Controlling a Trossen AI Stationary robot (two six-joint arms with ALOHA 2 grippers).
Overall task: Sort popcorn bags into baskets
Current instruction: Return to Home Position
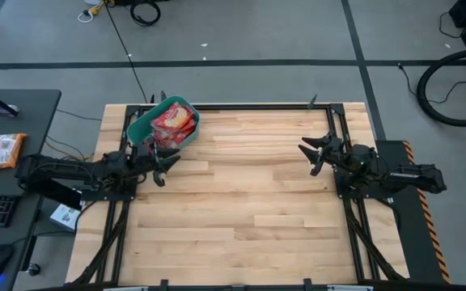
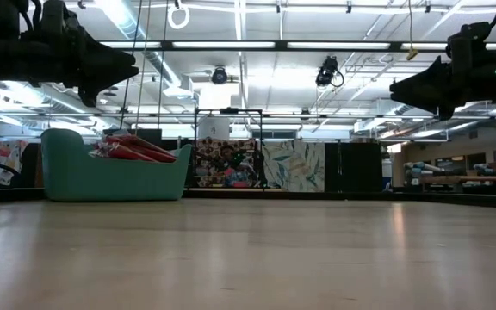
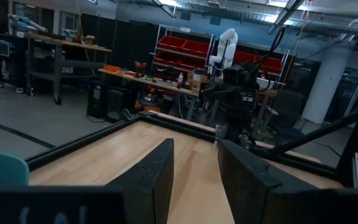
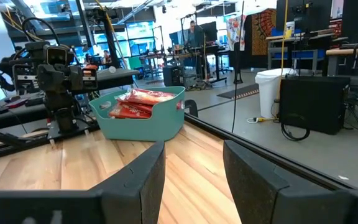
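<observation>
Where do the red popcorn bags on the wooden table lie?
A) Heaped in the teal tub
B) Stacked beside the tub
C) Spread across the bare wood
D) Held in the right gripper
A: the popcorn bags lie heaped inside the teal tub.

light: bright ceiling strips (image 2: 231,45) overhead | glare: pale sheen on table (image 2: 248,250) | shadows: soft, faint

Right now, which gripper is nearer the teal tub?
Left. The left gripper hangs right next to the teal tub, both open fingers empty. The right gripper is far off across the table, near its opposite side.
</observation>
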